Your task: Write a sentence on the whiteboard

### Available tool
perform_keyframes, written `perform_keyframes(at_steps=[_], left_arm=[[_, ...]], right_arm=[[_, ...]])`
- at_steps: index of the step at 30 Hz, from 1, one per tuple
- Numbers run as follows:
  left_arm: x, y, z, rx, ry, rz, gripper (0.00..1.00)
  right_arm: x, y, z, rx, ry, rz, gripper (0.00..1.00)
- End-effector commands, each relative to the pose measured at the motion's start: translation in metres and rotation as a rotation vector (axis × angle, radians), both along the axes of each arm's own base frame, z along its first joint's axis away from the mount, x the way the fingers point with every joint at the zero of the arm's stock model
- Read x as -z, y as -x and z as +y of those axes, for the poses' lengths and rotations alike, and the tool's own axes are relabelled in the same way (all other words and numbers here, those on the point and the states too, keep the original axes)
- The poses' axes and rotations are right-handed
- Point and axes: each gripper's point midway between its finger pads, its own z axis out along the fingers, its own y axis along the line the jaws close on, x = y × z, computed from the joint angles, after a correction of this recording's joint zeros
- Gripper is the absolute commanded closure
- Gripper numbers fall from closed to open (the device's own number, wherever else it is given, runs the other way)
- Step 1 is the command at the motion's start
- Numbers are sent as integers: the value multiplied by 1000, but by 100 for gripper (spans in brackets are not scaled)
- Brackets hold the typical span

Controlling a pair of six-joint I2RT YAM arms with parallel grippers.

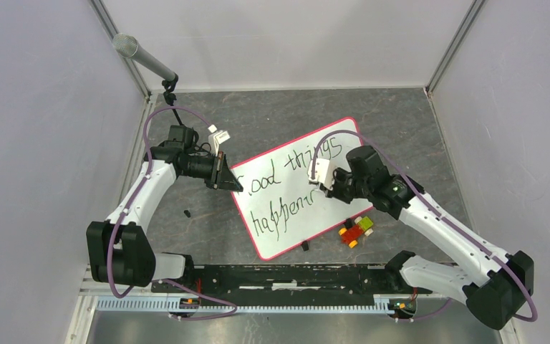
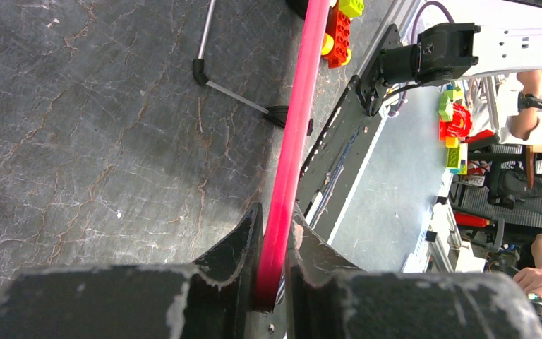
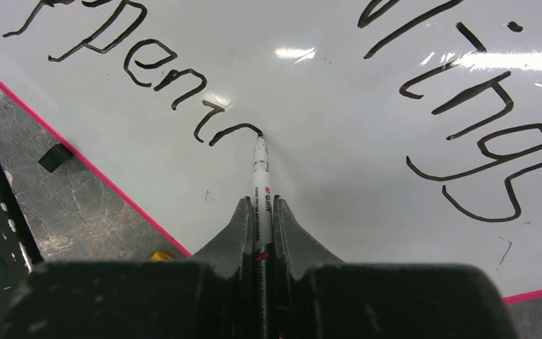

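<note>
The whiteboard point(image 1: 308, 228), white with a red-pink rim, lies tilted on the grey table. The sentence point(image 1: 286, 175) runs across it in black cursive, "Good things" above "happenin". My left gripper point(image 1: 230, 180) is shut on the whiteboard's left rim; in the left wrist view the pink rim point(image 2: 293, 141) runs between the closed jaws of that gripper point(image 2: 274, 233). My right gripper point(image 1: 331, 188) is shut on a white marker point(image 3: 260, 176). The marker's tip touches the whiteboard point(image 3: 339, 106) at the end of the last stroke of the sentence point(image 3: 155, 70). The gripper point(image 3: 260, 205) hovers low over the board.
A cluster of coloured toy bricks point(image 1: 356, 231) sits just off the board's right lower edge. A small black cap point(image 3: 55, 157) lies by the lower rim, another black bit point(image 1: 187, 213) left of the board. A microphone point(image 1: 143, 59) stands at the back left. A black rail point(image 1: 293, 276) lines the near edge.
</note>
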Motion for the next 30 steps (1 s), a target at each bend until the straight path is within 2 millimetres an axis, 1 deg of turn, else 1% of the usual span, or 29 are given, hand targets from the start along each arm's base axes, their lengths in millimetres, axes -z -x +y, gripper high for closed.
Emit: perform_keyframes(at_steps=[1,8,13,15,17,20,22,30], left_arm=[[18,-16,8,10,-127,-98,98],[18,-16,7,12,-124,-96,98],[18,-16,8,11,-126,-97,98],[19,-16,7,12,-126,-94,98],[19,-16,7,11,-126,-95,98],[18,-16,7,12,-125,-94,98],[18,-15,7,11,-124,-96,98],[17,-15,7,13,-124,-103,98]], right_arm=[[-9,-10,-9,30,9,-51,100],[16,13,-11,-29,27,38,100],[22,20,-14,-46,38,59,100],[17,20,-13,-51,27,53,100],[7,19,-10,-50,6,39,100],[-11,11,-9,-21,-24,-5,100],[-19,5,-11,-1,-34,-31,100],[-22,-13,-19,71,-29,-50,100]])
